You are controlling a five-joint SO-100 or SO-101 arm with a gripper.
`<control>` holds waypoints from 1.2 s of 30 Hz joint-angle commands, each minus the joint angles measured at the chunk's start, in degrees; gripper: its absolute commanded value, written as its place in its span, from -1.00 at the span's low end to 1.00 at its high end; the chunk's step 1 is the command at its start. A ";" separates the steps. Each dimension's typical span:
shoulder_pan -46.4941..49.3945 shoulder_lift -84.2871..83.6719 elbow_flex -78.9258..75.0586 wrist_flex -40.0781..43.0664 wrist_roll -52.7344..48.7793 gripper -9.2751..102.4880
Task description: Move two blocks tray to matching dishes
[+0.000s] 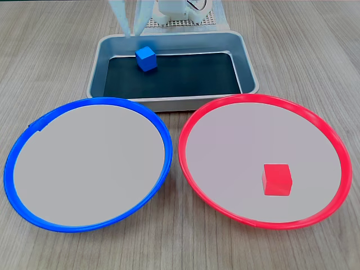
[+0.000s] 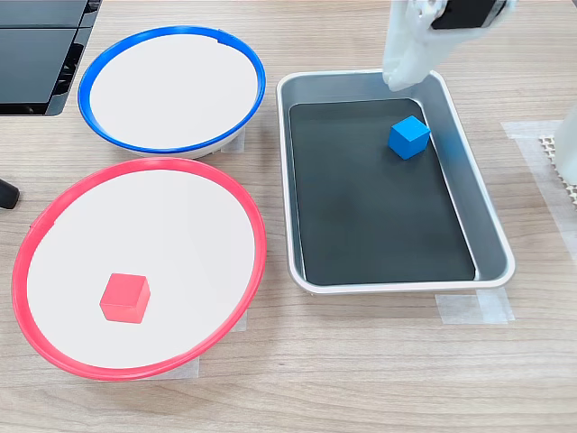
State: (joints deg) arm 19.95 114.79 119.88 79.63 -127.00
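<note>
White tool (image 2: 401, 68) pointing down, raised, blurred; jaw state unclear.

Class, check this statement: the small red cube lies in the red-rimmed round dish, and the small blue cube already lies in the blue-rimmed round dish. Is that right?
Not quite. The small red cube does lie in the red-rimmed round dish, but the small blue cube sits on the dark floor of the silver metal tray, not in the blue-rimmed round dish. Both fixed views show it.
</note>
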 commanded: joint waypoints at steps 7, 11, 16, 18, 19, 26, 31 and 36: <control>0.97 1.67 2.29 -1.93 -15.38 -0.42; 3.08 0.62 7.47 -9.76 -19.51 -0.42; 4.92 -1.76 9.93 -14.85 -21.01 -0.43; 5.36 -2.64 10.37 -16.08 -20.92 -0.44; 5.45 -2.81 10.90 -16.70 -20.92 -0.44; 5.19 -3.08 14.41 -19.42 -20.13 -0.62; 2.20 -2.64 11.43 -17.84 -13.01 -0.84; -9.93 -9.58 -10.55 -17.49 29.71 -0.84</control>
State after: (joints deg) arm 13.27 106.79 117.16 63.46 -121.73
